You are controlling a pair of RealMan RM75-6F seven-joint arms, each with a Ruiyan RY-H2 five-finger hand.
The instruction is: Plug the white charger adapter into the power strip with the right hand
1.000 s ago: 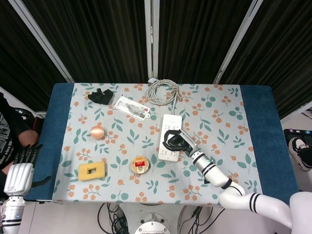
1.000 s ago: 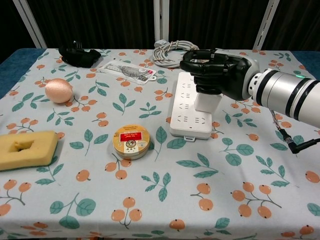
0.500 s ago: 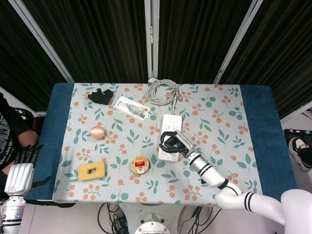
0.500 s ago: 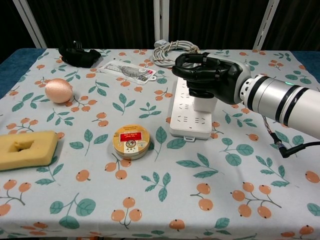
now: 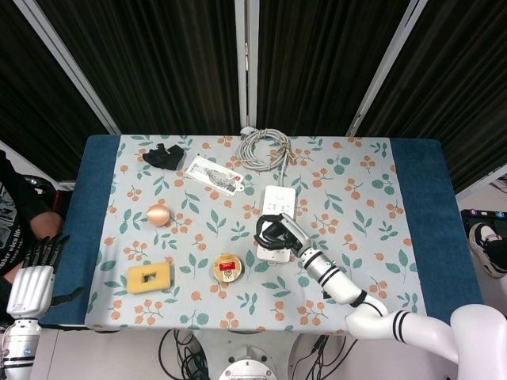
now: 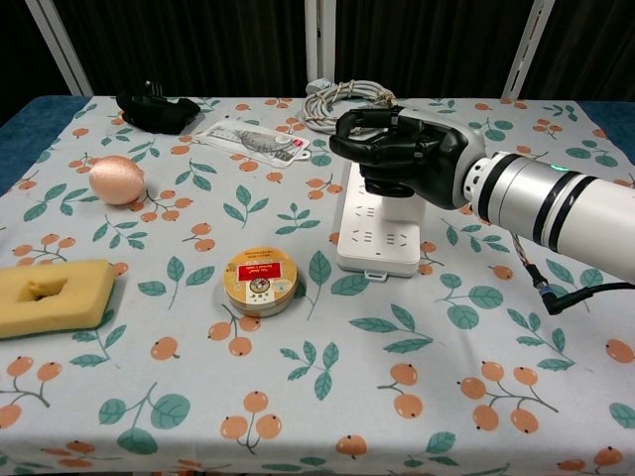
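Your right hand [image 6: 402, 159] has its dark fingers closed around the white adapter [image 6: 397, 206], holding it upright over the middle of the strip [image 6: 377, 248], at table centre. Whether the prongs are seated is hidden. Judged from here: keep the adapter vertical, line it over one socket, then press straight down. Your left hand [image 5: 30, 281] hangs at 8 o'clock off the table, fingers apart, holding nothing.
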